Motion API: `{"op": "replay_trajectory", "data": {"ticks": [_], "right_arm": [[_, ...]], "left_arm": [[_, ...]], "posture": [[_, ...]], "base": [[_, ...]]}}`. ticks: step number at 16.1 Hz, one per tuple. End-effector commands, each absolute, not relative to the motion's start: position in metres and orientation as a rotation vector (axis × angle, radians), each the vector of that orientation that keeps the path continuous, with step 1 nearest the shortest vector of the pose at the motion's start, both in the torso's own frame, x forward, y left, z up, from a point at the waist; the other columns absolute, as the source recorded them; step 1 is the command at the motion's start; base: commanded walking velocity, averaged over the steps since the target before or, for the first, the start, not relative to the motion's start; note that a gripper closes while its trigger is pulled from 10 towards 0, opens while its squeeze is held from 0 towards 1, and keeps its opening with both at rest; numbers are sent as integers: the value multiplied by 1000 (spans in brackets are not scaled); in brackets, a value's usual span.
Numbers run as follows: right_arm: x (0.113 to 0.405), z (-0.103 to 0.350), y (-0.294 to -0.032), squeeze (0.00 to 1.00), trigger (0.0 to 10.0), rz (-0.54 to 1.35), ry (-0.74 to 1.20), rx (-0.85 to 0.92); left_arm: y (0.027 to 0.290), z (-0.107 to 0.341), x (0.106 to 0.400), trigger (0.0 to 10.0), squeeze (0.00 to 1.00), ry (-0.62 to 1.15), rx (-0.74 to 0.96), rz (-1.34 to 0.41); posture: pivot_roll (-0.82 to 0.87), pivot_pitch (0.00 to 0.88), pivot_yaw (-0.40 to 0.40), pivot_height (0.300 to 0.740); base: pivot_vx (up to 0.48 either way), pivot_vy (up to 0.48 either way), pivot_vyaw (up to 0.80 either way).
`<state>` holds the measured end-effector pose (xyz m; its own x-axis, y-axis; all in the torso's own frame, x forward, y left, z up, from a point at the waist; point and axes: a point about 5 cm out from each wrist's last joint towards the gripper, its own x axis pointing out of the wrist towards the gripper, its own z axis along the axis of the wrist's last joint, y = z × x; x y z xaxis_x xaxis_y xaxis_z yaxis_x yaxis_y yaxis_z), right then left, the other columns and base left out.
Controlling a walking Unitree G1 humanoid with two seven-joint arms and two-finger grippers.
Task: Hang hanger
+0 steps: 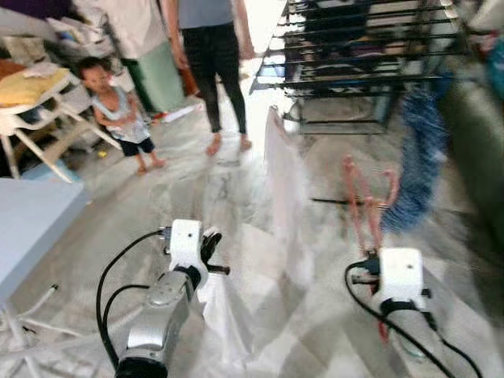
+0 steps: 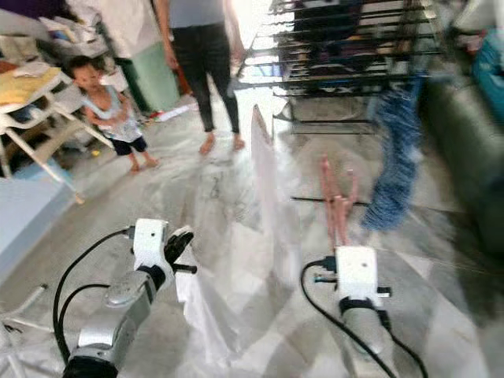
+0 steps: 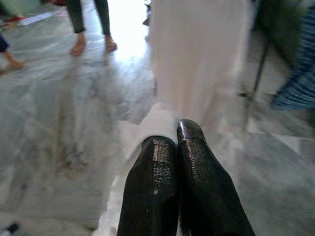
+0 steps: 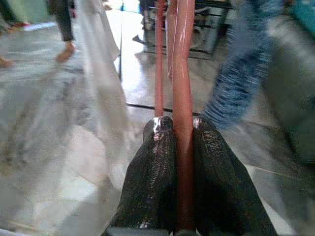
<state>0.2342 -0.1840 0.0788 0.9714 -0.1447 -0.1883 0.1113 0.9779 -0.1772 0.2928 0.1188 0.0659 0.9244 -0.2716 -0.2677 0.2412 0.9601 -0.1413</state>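
The right end effector (image 4: pixel 182 132) reaches forward at low height toward the drying rack (image 1: pixel 354 55), its fingers (image 4: pixel 152 167) pinched tight on the stem of the pink hanger (image 1: pixel 366 201), which stands upright short of the rack; the left end effector (image 3: pixel 177 135), arm extended forward likewise, is clamped closed on a fold of white cloth (image 1: pixel 287 185); the cloth hangs down; two people (image 1: pixel 209 63) stand left of the rack.

Legible text, labels, brands, numbers, signs: none. Nothing in the room carries lettering that can be read; views blurred.
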Motion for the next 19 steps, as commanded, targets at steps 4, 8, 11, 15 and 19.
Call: {"op": "replay_trajectory", "data": {"ticks": [4,8,11,15,19], "right_arm": [[237,87,-170,0,10000,-74,157,-158],[238,90,-166,0,10000,-35,139,-165],[240,91,-159,0,10000,-3,130,-154],[243,90,-156,0,10000,24,133,-158],[245,91,-156,0,10000,31,131,-160]], "left_arm": [[131,67,293,10000,0,281,-102,-226],[129,70,295,10000,0,249,-110,-252],[123,75,297,10000,0,229,-115,-266],[129,73,298,10000,0,228,-109,-223],[129,72,298,10000,0,227,-106,-220]], "posture": [[-169,23,162,740],[-172,24,163,740],[-172,26,164,740],[-164,26,156,740],[-158,23,146,740]], "base": [[-74,0,0],[0,0,536],[0,0,800],[0,0,800],[0,0,800]]}}
